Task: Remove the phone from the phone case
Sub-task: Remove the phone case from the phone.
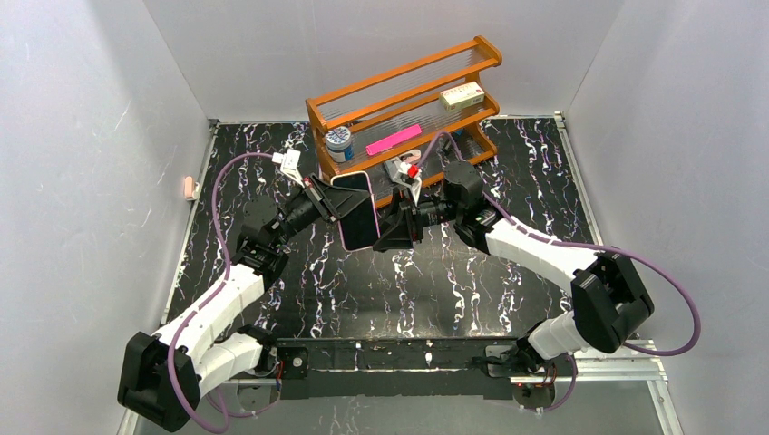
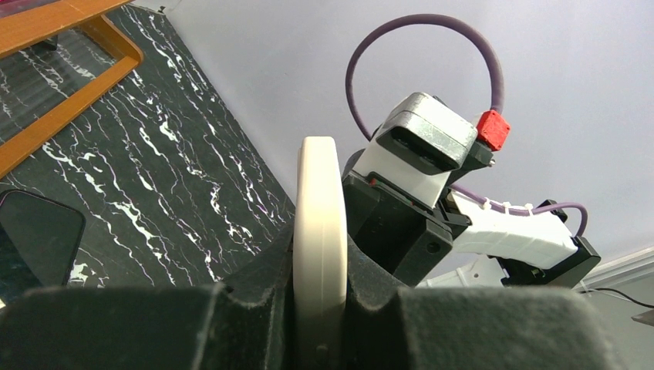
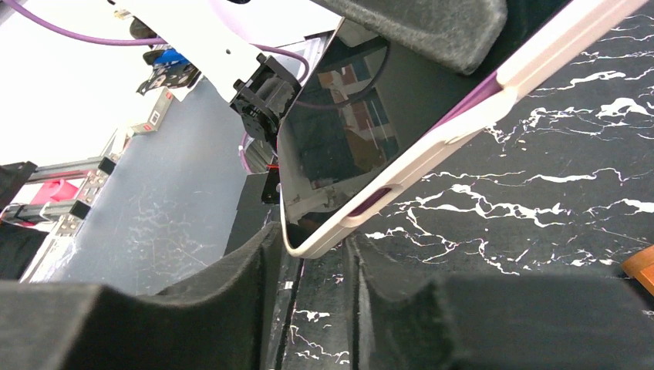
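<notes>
phone point(image 3: 347, 116) and phone case point(image 3: 432, 137): held in mid-air over the far middle of the worktop point(image 1: 453, 290), just in front of the wooden rack point(image 1: 408, 100), with the phone seated inside the pale case
left gripper point(image 1: 328, 201): clamped on the case, one pad on each face
right gripper point(image 3: 312, 285): jaws apart, straddling the case's lower corner and not visibly pinching it
risk, no release: if the right jaws close over phone and rim together, they would likely lock the two instead of peeling the lip away
risk, slip: a pull on that rounded corner could skid off the smooth rim
risk, drop: a phone popping free with nothing under it could fall onto the hard worktop
</notes>
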`<state>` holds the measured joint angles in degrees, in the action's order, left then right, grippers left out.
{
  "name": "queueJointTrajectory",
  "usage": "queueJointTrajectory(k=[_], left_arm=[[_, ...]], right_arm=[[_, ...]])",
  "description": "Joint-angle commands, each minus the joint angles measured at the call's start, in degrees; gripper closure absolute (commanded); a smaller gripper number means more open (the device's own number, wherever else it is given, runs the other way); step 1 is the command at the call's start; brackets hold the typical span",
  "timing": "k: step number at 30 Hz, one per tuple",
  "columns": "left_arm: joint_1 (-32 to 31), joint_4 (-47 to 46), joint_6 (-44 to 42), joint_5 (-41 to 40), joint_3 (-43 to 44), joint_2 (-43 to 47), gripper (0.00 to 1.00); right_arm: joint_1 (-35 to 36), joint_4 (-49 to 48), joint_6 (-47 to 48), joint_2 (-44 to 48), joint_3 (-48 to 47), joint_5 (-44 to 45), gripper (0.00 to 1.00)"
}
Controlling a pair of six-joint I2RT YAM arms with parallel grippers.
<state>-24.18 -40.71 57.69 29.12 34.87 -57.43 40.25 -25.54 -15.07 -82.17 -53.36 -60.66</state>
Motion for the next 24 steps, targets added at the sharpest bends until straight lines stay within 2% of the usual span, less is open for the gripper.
queueJointTrajectory(k=[1,6,9,18,24], left_arm=[[-0.42,-4.64,1.46,-0.92,1.95,1.97,1.0],[-0.42,-4.69,3.7,-1.22,2.03,1.7,1.0],[-0.51,-4.68,6.04,-1.14,2.13,1.14,1.0],[-0.91,-4.69,11.78,-0.43,2.23,-0.65,1.0],[-1.28,-4.64,13.23,0.02,2.37,-1.14,1.0]], right_arm=[[0.27,-3.59,-0.36,-0.62,-1.93,-1.12,0.7],[0.27,-1.18,4.31,-0.58,-1.93,-1.37,0.9],[0.25,-0.47,8.07,0.04,-1.9,-1.5,0.99],[0.26,4.3,21.85,1.14,-4.41,-1.3,0.99],[0.24,7.27,27.22,1.09,-6.58,-1.45,0.99]])
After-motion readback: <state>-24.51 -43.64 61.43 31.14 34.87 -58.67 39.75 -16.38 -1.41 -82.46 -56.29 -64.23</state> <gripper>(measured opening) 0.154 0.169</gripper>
